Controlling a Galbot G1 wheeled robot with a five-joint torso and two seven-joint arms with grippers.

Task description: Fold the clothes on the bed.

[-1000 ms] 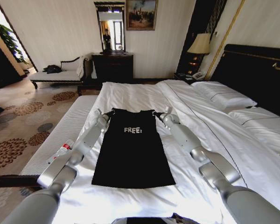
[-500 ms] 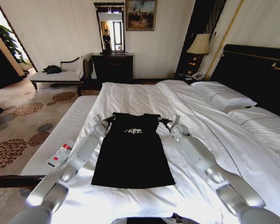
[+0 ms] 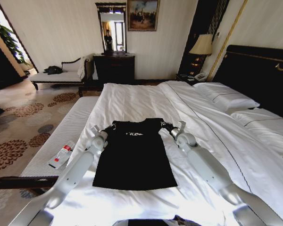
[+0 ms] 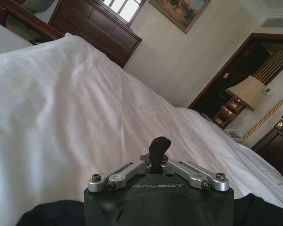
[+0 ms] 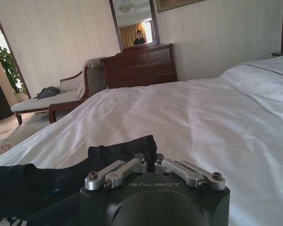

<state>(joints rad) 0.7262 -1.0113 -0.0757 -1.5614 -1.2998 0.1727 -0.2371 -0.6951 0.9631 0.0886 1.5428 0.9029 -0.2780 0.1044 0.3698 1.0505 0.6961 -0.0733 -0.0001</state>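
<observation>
On the bed (image 3: 132,101): white sheet, smooth with shallow creases; the duvet (image 3: 254,155) lies toward the robot's right, its edge running as a seam down the mattress.
Top (image 3: 133,155): black, flat near the middle of the sheet, hem toward the robot; its shoulder end is raised and turned back toward the hem, so the white lettering shows only in part, folded over.
Left gripper (image 3: 112,127): at the top's left shoulder corner; the left wrist view (image 4: 159,148) shows the jaws pressed together on a twist of black cloth that stands up between them.
Right gripper (image 3: 166,126): at the right shoulder corner; the right wrist view (image 5: 146,150) shows the jaws pinching a fold of the black cloth, which trails away across the sheet.
Pillows (image 3: 226,96): white, side by side at the dark headboard (image 3: 262,70) on the robot's right.
Bench (image 3: 61,136): white-padded, along the bed's left side, with a small bottle (image 3: 61,155) lying on it.
Far wall: pale striped paper, a dark dresser (image 3: 114,66) under a tall mirror (image 3: 111,28), a framed painting (image 3: 142,14) beside the mirror.
Far left: chaise (image 3: 61,75) with a dark heap on its cushion; patterned carpet (image 3: 19,132) with floral medallions.
Nightstand corner: lamp (image 3: 202,44) with a cream shade, unlit, beside the headboard.
</observation>
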